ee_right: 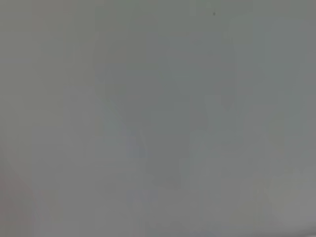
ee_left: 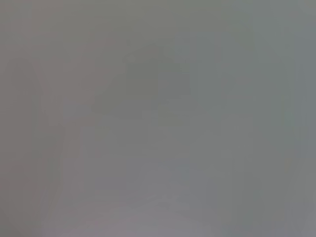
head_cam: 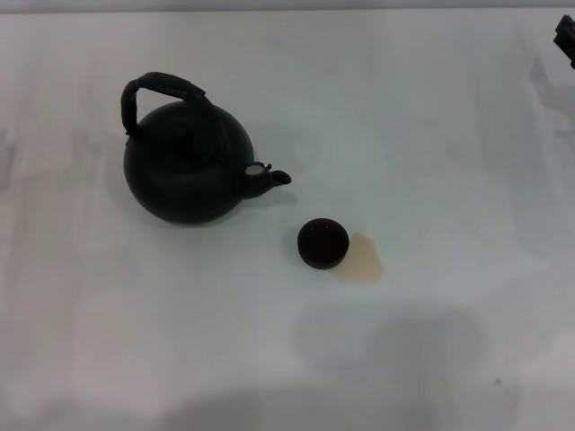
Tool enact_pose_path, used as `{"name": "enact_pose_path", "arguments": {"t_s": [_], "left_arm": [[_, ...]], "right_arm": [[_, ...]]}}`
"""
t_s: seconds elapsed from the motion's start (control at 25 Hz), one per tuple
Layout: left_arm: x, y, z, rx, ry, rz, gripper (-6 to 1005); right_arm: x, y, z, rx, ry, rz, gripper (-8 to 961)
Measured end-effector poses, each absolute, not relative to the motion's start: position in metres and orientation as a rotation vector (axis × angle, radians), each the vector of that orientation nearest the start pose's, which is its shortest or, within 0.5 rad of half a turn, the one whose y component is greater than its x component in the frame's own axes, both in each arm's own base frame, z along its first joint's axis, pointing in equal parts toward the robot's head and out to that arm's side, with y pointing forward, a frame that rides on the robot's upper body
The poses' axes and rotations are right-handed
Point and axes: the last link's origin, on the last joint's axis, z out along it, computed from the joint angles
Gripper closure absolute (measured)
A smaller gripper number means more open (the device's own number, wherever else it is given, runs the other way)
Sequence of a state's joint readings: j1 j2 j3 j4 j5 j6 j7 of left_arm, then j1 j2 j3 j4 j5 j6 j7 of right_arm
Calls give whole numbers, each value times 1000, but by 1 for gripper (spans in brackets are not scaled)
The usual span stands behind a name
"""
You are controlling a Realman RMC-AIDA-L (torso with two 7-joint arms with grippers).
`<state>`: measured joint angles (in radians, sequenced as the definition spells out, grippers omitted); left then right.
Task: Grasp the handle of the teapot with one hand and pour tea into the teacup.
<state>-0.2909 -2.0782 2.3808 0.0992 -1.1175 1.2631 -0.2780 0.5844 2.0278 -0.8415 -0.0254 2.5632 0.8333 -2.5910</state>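
Teapot (head_cam: 189, 166) stands on the white surface (head_cam: 431, 117), spout toward the teacup (head_cam: 322, 242), which sits just beside the spout tip, nearer the robot. Handle (head_cam: 162, 90) arches over the teapot's top, its long axis roughly in line with the spout. Right tool (head_cam: 566, 40) shows only as a dark sliver well apart from the teapot; its opening cannot be told. Left tool is out of view. A pale stain (head_cam: 364, 260) touches the teacup. Which arm is nearer is unclear.

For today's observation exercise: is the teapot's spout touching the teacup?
Apart. The head view shows the spout of the teapot ending short of the teacup, with bare white table plainly between them.
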Motion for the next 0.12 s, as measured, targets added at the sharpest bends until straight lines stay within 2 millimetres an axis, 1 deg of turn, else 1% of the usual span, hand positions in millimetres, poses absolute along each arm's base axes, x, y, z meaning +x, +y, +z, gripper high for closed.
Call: {"name": "enact_pose_path", "arguments": {"t_s": [0.12], "left_arm": [[-389,276,18,-1301,-737,-693,209]], "right_arm": [[369,370,11,-1515,959,624,125]]}}
